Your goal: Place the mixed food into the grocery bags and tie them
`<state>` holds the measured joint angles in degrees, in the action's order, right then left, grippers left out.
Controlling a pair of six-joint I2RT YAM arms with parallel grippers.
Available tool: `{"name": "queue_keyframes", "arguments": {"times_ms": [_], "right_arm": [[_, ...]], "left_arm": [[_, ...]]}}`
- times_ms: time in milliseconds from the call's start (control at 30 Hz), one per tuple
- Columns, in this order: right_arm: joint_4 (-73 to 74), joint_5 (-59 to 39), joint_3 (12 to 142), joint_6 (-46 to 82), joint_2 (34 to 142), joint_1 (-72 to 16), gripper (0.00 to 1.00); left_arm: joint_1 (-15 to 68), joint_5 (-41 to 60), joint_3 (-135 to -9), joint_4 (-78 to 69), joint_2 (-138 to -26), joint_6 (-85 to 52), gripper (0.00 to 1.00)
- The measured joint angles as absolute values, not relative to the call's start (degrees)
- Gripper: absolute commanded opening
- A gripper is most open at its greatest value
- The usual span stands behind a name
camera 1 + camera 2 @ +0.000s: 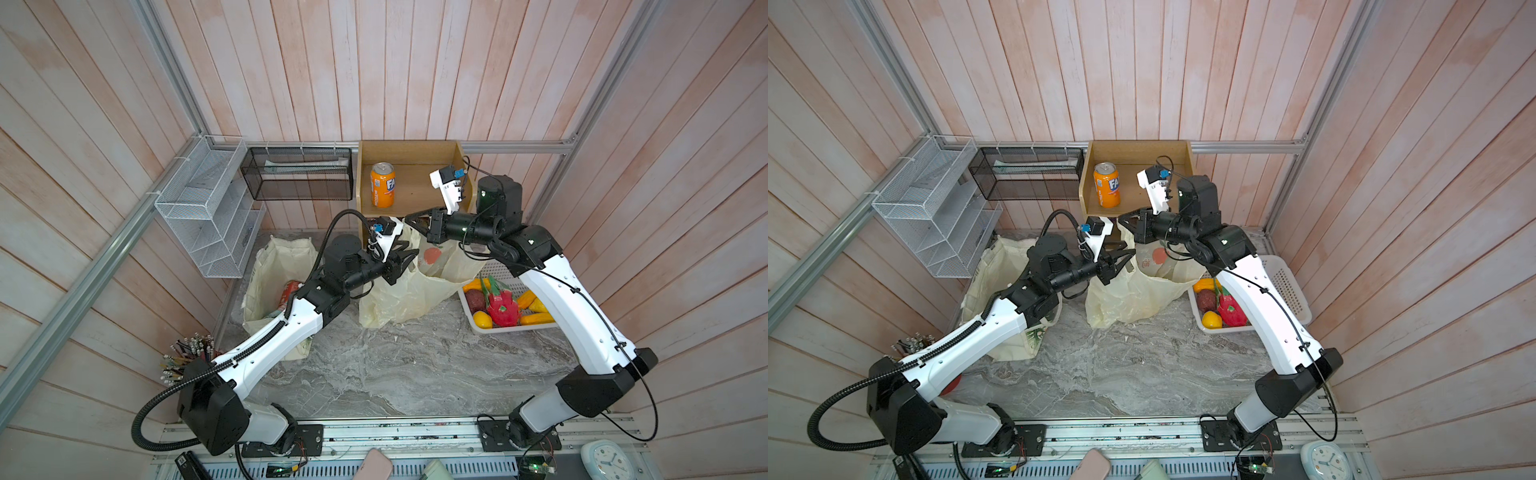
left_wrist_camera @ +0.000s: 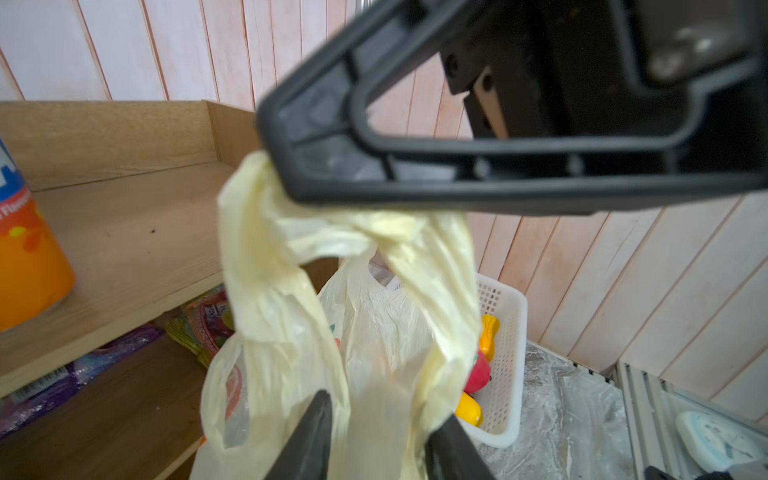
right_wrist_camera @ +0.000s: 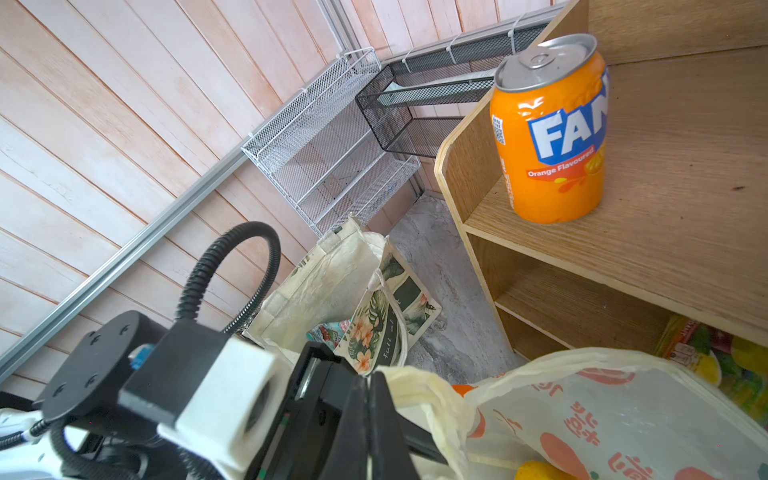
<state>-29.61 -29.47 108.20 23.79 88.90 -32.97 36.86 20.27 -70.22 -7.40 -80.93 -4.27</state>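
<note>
The pale-yellow plastic bag (image 1: 415, 291) (image 1: 1133, 291) printed with oranges stands mid-table, its handles pulled up. My right gripper (image 1: 408, 217) (image 3: 370, 380) is shut on one twisted handle (image 2: 253, 232). My left gripper (image 1: 409, 258) (image 2: 386, 411) has its jaws apart around the same handle's strands. The cream canvas tote (image 1: 270, 266) (image 3: 332, 286) slumps open at the left. Inside it shows a red can (image 1: 291, 291) in a top view and a teal packet (image 3: 328, 332) in the right wrist view.
An orange soda can (image 1: 382, 185) (image 3: 548, 133) stands on the wooden shelf (image 1: 415, 199) just behind both grippers. A white basket (image 1: 505, 276) of fruit sits to the right of the bag. Wire racks (image 1: 208, 208) hang at the back left. A pencil pot (image 1: 187, 357) stands front left.
</note>
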Motion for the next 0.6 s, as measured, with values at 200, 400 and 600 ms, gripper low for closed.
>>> {"name": "queue_keyframes", "arguments": {"times_ms": [200, 400, 600], "right_arm": [[-24.6, -29.3, 104.0, 27.1, 86.8, -33.0, 0.0], [-23.1, -28.0, 104.0, 27.9, 86.7, -32.8, 0.39], [-22.9, -28.2, 104.0, 24.4, 85.6, -28.1, 0.74]], "left_arm": [[36.9, 20.4, -70.1, -11.1, -82.1, -7.6, 0.05], [36.9, 21.0, -70.0, -13.2, -82.6, -9.3, 0.0], [35.5, 25.9, -69.9, -12.6, -82.6, -9.8, 0.0]]}}
